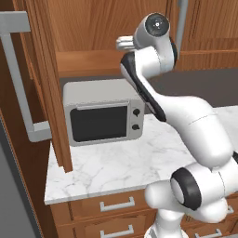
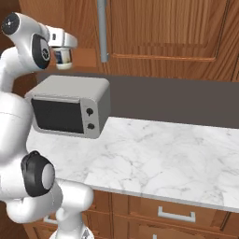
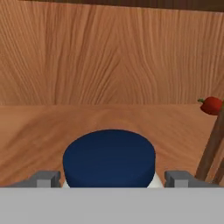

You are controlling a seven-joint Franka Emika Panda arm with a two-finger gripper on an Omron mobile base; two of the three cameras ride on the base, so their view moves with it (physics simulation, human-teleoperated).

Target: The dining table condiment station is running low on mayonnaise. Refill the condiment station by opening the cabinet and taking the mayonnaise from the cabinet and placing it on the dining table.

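The mayonnaise (image 3: 109, 158), a whitish jar with a dark navy lid, is held at the cabinet's opening. My gripper (image 3: 113, 179) is closed on it, one fingertip on each side. From the right base view the jar (image 2: 63, 58) sits just under the white hand (image 2: 62, 39). The cabinet's left door (image 1: 49, 93) is swung open, its grey bar handle (image 1: 18, 79) facing out. The hand's pale fingers (image 1: 124, 43) reach in above the shelf edge (image 1: 88, 62). The dining table is out of view.
A grey microwave (image 1: 103, 114) stands on the small marble counter (image 2: 154, 154) right below the cabinet. A small red fruit-like thing (image 3: 212, 105) lies on the shelf at right. The neighbouring cabinet door (image 2: 163, 28) is closed. Drawers (image 1: 116, 204) line the counter front.
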